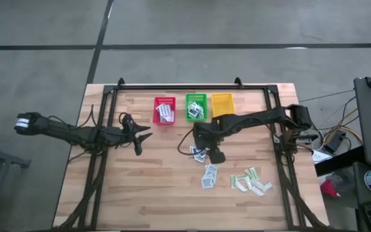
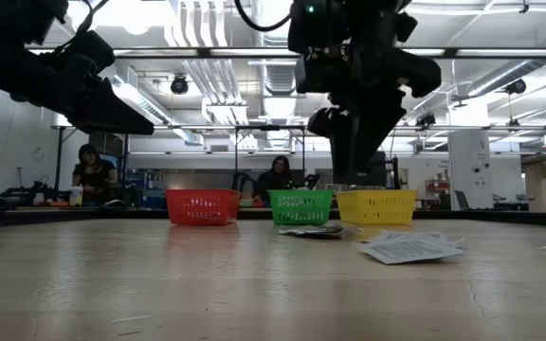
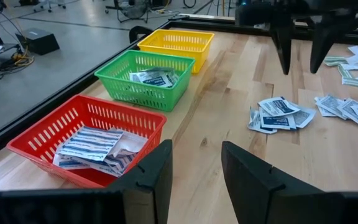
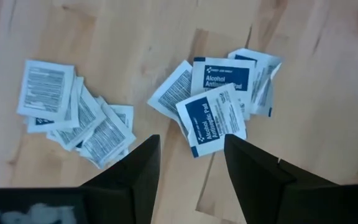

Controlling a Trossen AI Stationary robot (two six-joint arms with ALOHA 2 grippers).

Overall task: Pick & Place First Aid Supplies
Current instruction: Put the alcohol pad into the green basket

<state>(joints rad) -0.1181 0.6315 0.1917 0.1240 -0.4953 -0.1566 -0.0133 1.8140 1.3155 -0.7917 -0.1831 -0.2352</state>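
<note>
The first aid supplies lie on the wooden table. A heap of square white-blue packets (image 4: 219, 99) is straight under my right gripper (image 4: 191, 140), which points down at it, open, with nothing between its fingers. A second heap of square packets (image 4: 73, 112) lies beside the first, and pale green-beige strips (image 1: 253, 182) lie nearer the right edge. Oblong packets are in the red basket (image 3: 36, 134) and square ones in the green basket (image 3: 120, 68). My left gripper (image 3: 196, 149) waits open over the table's left part, turned toward the baskets.
A yellow basket (image 3: 178, 40) stands to the right of the green one along the far edge. A black frame (image 1: 192, 86) runs round the tabletop. Bare wood shows between my left gripper and the packet heaps. People sit at desks beyond the table.
</note>
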